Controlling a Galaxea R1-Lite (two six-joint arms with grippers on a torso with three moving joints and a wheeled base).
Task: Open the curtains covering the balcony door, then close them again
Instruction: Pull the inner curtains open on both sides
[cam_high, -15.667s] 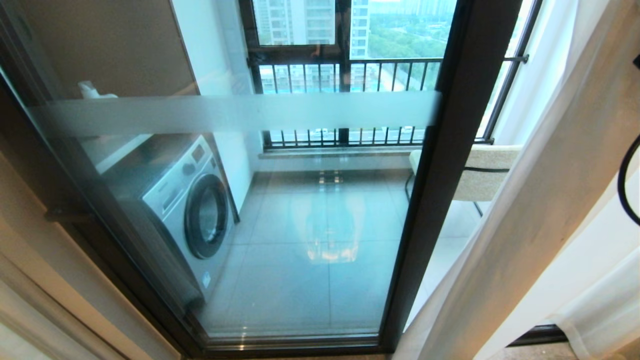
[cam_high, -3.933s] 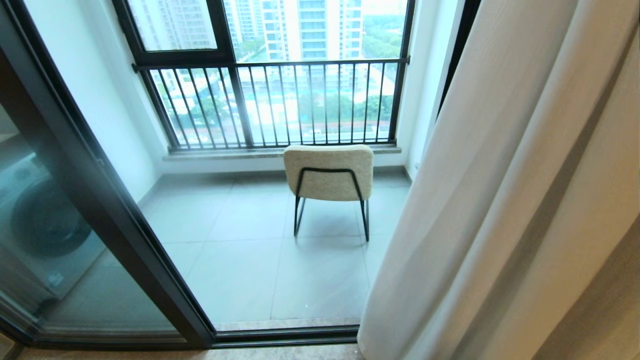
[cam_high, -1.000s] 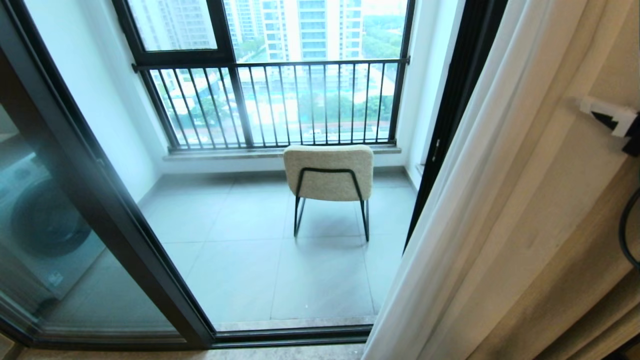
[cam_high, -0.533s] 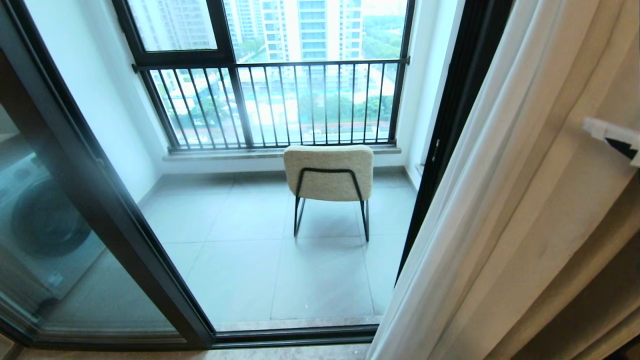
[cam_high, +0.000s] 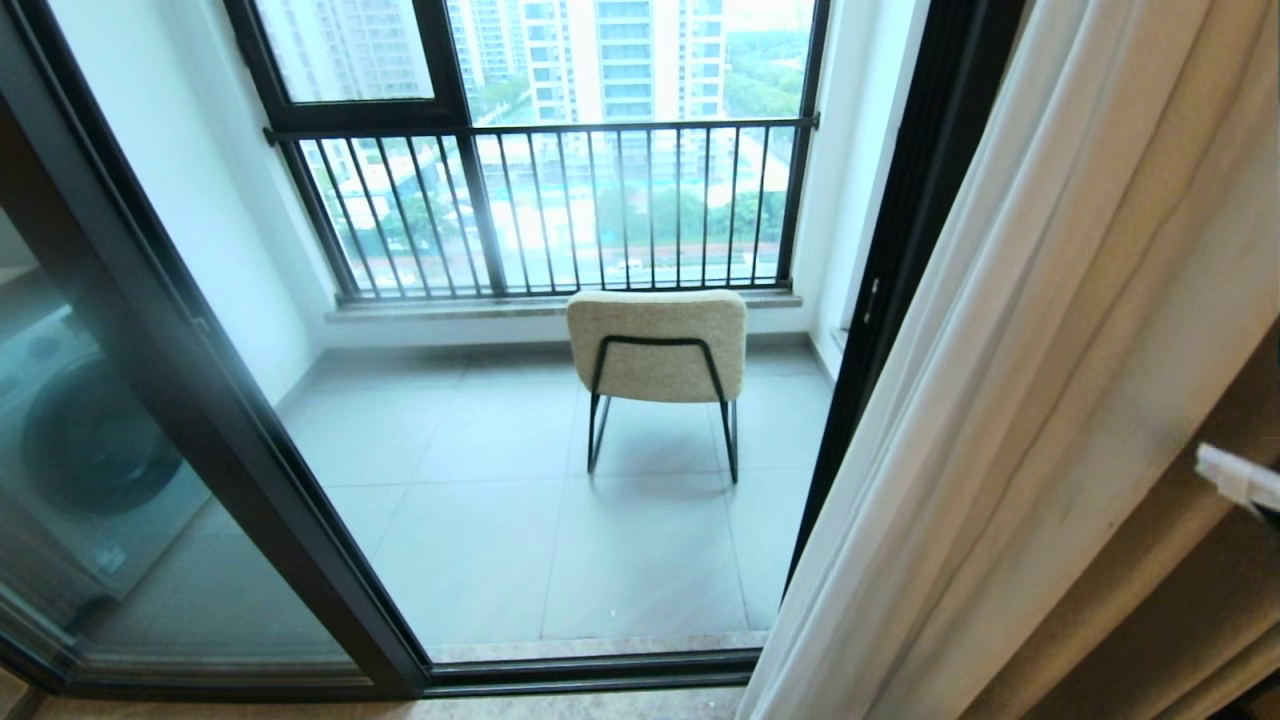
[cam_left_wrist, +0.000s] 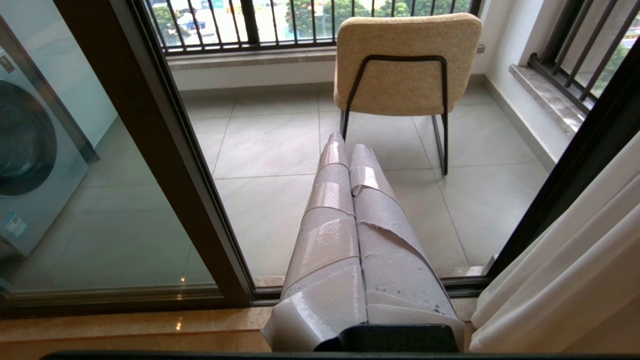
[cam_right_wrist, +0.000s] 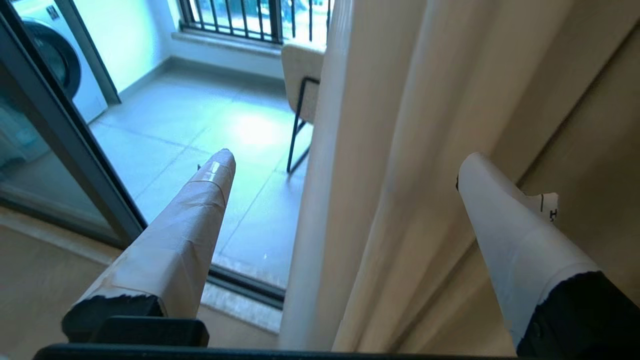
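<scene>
The white curtains hang bunched at the right of the doorway, their folds reaching the floor. The balcony door, glass in a dark frame, stands at the left, and the gap between shows the balcony. My right gripper is open beside the curtains, holding nothing; the folds hang just ahead of its spread fingers. Only one white fingertip of it shows at the head view's right edge. My left gripper is shut and empty, parked low facing the doorway, with the curtains to its right.
A beige chair on black legs stands on the balcony tiles before the black-barred railing window. A washing machine sits behind the door glass. A tan drape hangs behind the curtains. The dark floor track crosses the threshold.
My right gripper has dropped down the right edge of the head view and spread its fingers. The curtains' edge has drifted slightly further right. The left arm stayed still.
</scene>
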